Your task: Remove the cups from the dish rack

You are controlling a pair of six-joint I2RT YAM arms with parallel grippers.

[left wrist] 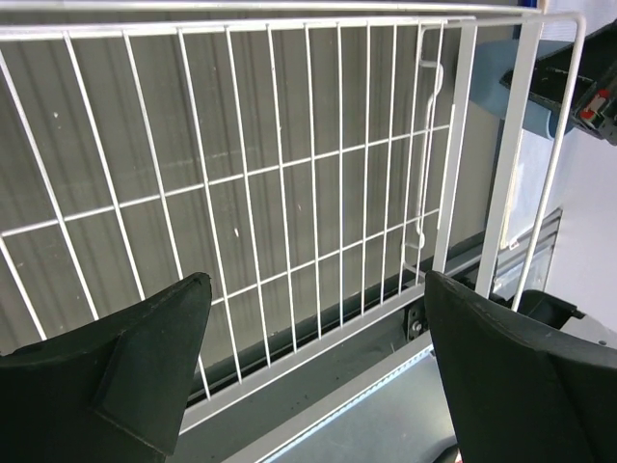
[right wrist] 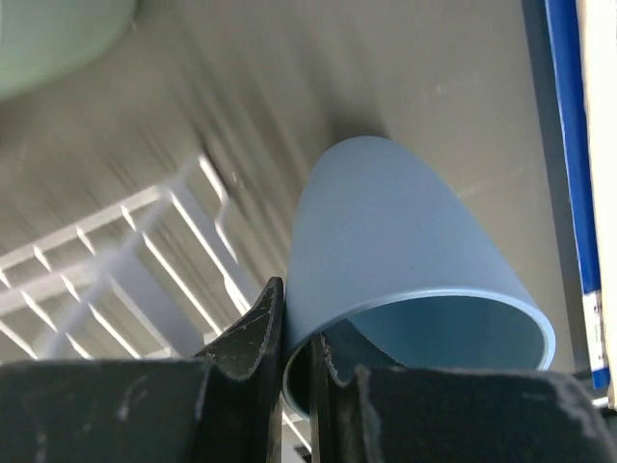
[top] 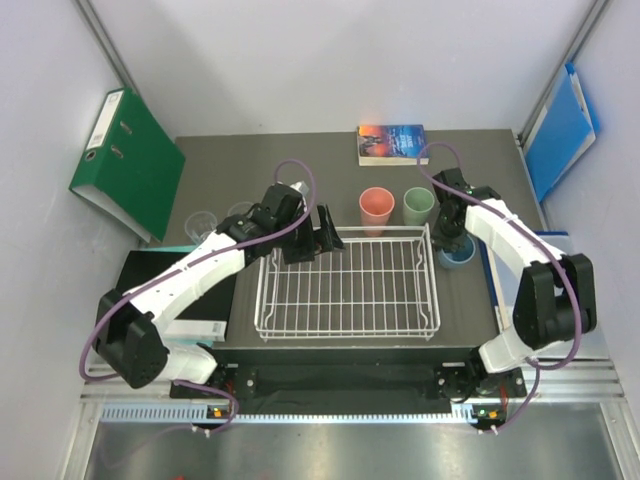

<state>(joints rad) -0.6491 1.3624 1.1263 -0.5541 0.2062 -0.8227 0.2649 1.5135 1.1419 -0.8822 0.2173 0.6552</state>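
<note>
The white wire dish rack [top: 347,334] lies mid-table, and no cup shows inside it. Just right of its far right corner, my right gripper [top: 453,240] is shut on the wall of the light blue cup [top: 461,257]. In the right wrist view, one finger is inside and one outside the blue cup [right wrist: 405,241], at the gripper [right wrist: 297,338]. Behind the rack stand the salmon cup [top: 376,210] and the green cup [top: 418,205]. Two clear glass cups [top: 200,222] stand far left. My left gripper [top: 312,241] hangs open over the rack's far left corner, holding nothing [left wrist: 318,367].
A green binder [top: 130,165] leans at the back left and a book [top: 392,142] lies at the back edge. A blue folder [top: 562,130] stands at the right wall. A black flat object [top: 150,280] lies left of the rack under my left arm.
</note>
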